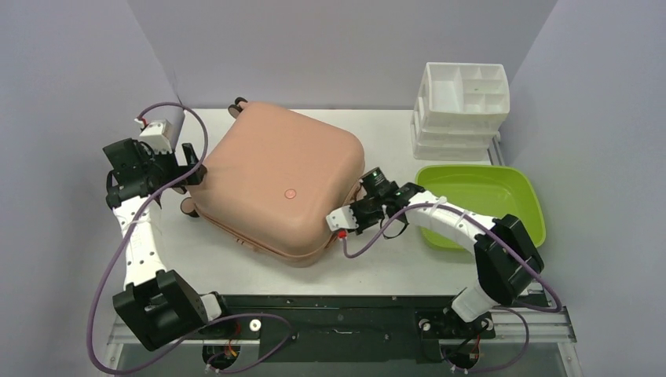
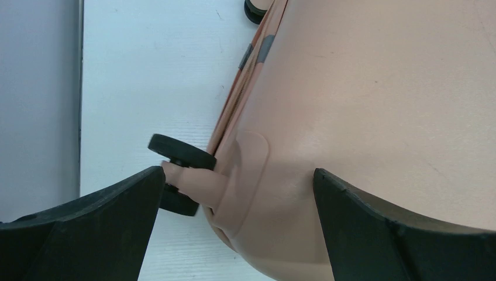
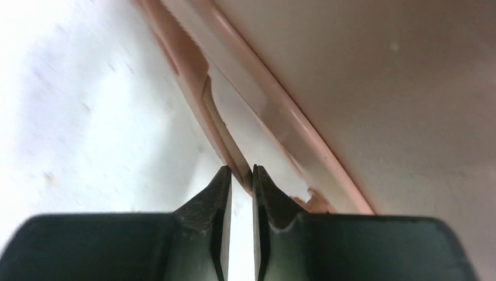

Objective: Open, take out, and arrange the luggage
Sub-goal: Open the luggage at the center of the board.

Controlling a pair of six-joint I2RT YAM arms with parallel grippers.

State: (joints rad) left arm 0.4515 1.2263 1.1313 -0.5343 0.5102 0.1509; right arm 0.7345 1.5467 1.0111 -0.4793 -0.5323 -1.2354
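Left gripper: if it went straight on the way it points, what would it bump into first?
Most likely the pink suitcase: the open left gripper points at its corner, beside a black wheel. Depth is hard to judge.

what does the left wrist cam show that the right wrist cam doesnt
Only the left wrist view: a dark caster wheel on its pink mount at a corner of the luggage, with the left gripper open wide, one finger on each side of that corner. Only the right wrist view: the right gripper closed on a thin pink tab at the seam. Both: the salmon-pink shell and the white table.
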